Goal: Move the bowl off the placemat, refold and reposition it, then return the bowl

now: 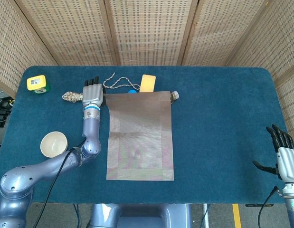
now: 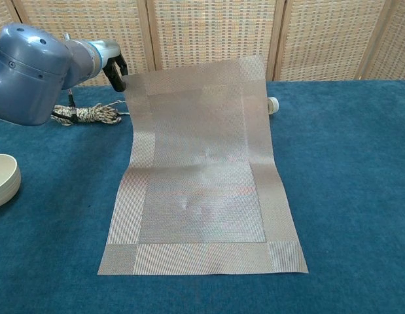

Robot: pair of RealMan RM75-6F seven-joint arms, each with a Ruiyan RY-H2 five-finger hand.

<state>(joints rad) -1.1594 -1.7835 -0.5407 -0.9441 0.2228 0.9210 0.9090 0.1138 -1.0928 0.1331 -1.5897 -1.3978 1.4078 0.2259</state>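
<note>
The woven grey-brown placemat (image 1: 139,137) (image 2: 201,183) lies unfolded down the middle of the blue table, its far end raised off the cloth. My left hand (image 1: 92,93) (image 2: 113,67) pinches its far left corner and holds that end up. The cream bowl (image 1: 53,144) (image 2: 2,180) stands on the table to the left of the mat, apart from it. At the front right edge of the table, in the head view only, my right hand (image 1: 282,154) is open and holds nothing.
Behind the lifted mat lie a coiled rope (image 1: 73,96) (image 2: 84,114), a yellow sponge (image 1: 147,82), a partly hidden blue ball (image 1: 131,90) and a bottle showing only its white cap (image 1: 175,94) (image 2: 273,104). A green tub with a yellow lid sits far left.
</note>
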